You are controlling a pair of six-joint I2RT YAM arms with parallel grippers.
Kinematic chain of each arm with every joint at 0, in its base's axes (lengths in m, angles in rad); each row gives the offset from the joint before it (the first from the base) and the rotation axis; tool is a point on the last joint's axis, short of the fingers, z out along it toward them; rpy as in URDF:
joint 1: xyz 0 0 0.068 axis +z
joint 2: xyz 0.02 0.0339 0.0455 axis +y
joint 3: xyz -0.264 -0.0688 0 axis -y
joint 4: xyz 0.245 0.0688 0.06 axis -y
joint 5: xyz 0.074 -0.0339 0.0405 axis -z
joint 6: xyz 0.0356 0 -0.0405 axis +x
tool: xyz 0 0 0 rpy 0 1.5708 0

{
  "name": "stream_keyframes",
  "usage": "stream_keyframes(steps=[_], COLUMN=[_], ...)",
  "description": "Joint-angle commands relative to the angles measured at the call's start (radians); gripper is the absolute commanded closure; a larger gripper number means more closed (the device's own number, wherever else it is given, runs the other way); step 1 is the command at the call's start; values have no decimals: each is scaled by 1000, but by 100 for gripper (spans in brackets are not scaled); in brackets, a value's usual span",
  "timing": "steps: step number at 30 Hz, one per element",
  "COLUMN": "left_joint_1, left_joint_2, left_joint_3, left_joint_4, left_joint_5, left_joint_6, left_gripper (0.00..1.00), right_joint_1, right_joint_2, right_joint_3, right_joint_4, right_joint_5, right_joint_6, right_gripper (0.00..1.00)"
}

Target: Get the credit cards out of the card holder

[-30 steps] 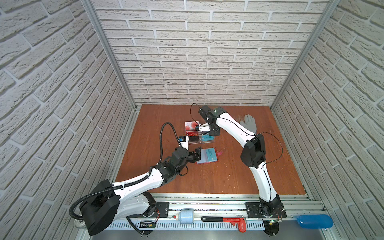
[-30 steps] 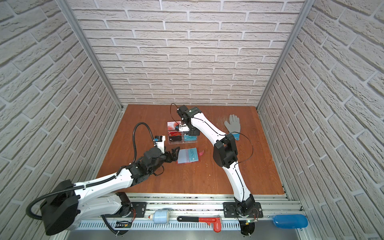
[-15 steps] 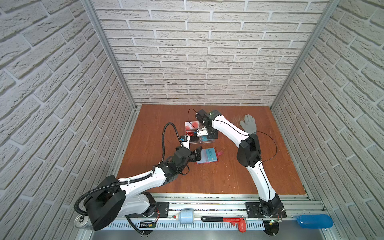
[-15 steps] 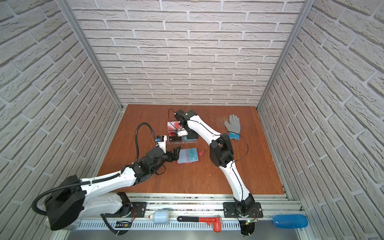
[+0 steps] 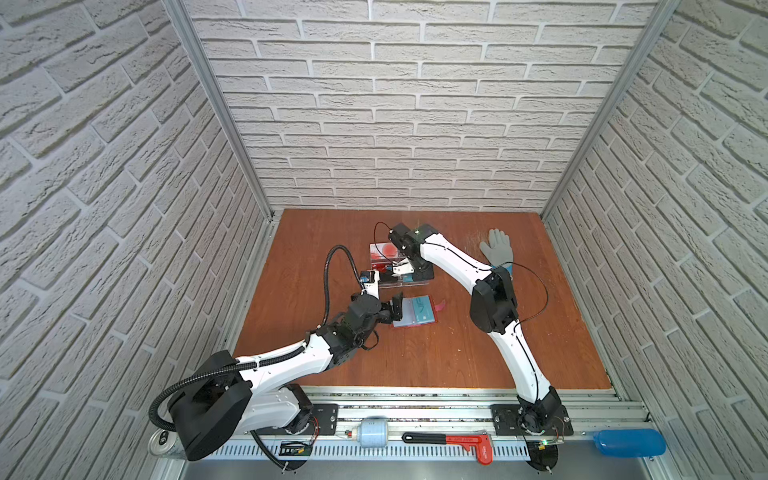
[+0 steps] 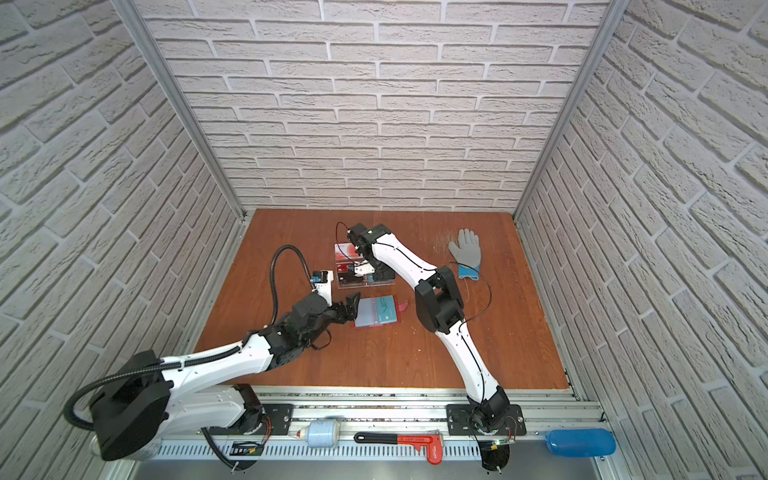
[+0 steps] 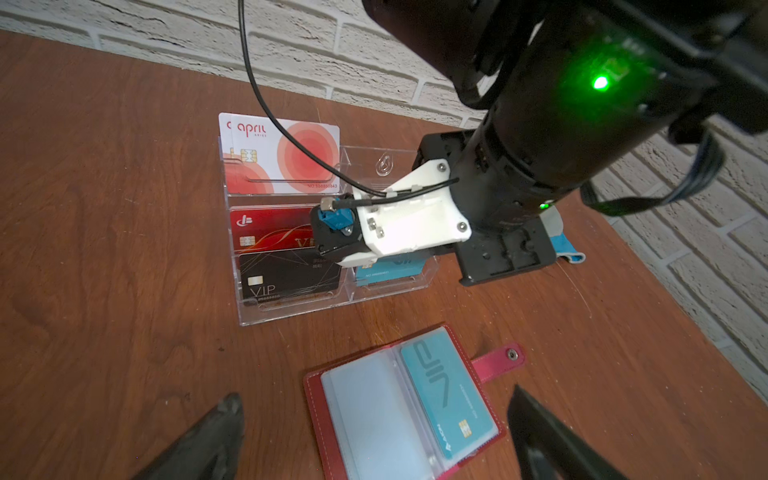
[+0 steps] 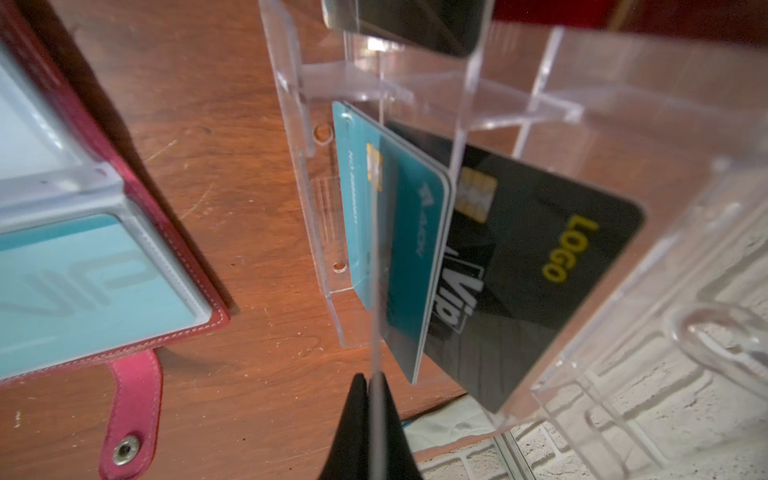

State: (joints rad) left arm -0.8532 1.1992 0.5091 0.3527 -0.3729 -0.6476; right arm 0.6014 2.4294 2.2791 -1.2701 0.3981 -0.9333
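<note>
At the clear acrylic stand (image 8: pixel 540 87), right pincer (image 8: pixel 371 380) clamps a thin edge-on card (image 8: pixel 374 249); left pincer (image 7: pixel 374 395) gapes beside the open red leather-like card holder (image 7: pixel 312 395), teal credit card (image 7: pixel 446 395) inside.

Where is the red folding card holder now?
In both top views the red folding leather-like card holder lies open on the wooden table, just in front of the clear acrylic card stand, the open left gripper at its left edge.

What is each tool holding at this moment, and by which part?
Right tool pinches a thin card, seen edge-on, by one edge, at the acrylic stand. Left tool is open and empty.
</note>
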Motion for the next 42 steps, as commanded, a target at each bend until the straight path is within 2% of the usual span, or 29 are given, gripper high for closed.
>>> stream_keyframes(steps=[1, 21, 42], left_joint_1=[-1, 8, 9], left_joint_2=[8, 24, 40], left_joint_3=[-15, -32, -35], left_joint_4=[57, 78, 94], left_joint_5=[-26, -36, -31], left_joint_6=[10, -4, -14], left_gripper=[2, 2, 2], right_joint_1=[11, 9, 15], right_joint_2=[-8, 11, 20], right_joint_3=[-10, -48, -64], right_joint_4=[19, 67, 102], right_joint_5=[17, 55, 60], right_joint_6=[-15, -39, -40], right_gripper=[95, 95, 89])
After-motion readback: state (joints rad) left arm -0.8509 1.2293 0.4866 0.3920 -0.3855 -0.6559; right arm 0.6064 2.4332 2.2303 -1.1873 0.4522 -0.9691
